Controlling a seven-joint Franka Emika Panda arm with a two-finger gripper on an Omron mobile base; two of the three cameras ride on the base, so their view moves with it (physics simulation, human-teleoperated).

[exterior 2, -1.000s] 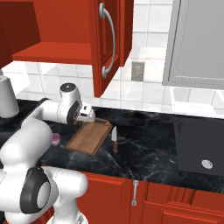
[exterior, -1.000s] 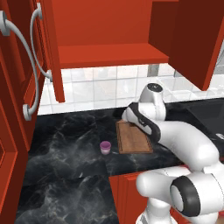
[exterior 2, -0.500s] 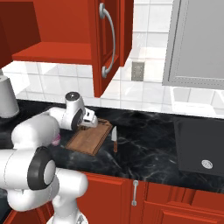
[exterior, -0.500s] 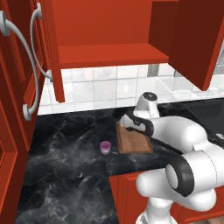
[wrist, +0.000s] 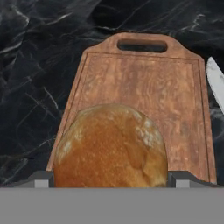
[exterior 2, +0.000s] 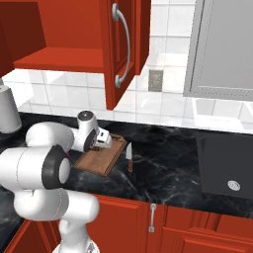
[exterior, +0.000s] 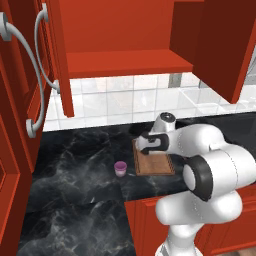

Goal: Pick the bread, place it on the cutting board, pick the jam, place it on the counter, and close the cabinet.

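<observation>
The bread [wrist: 111,148], a golden-brown roll, sits between my gripper's [wrist: 112,180] fingertips [wrist: 41,179], which press on both its sides. It hangs low over the far half of the wooden cutting board [wrist: 144,87]. In the base views my gripper [exterior: 146,145] [exterior 2: 105,139] is down over the cutting board [exterior: 159,165] [exterior 2: 96,160]. The purple jam [exterior: 120,168] stands on the black counter [exterior: 75,165] left of the board. The red cabinet [exterior: 125,30] above has both doors [exterior: 52,55] swung open.
A knife [exterior 2: 129,157] [wrist: 215,83] lies on the counter just right of the board. A dark sink [exterior 2: 225,165] is set in at the far right. A white canister [exterior 2: 9,109] stands at the back left. A grey-fronted unit [exterior 2: 222,47] hangs on the right.
The arm has folded down and lowered the hand with the bread closer to the cutting board. The jam and knife have stayed put.
</observation>
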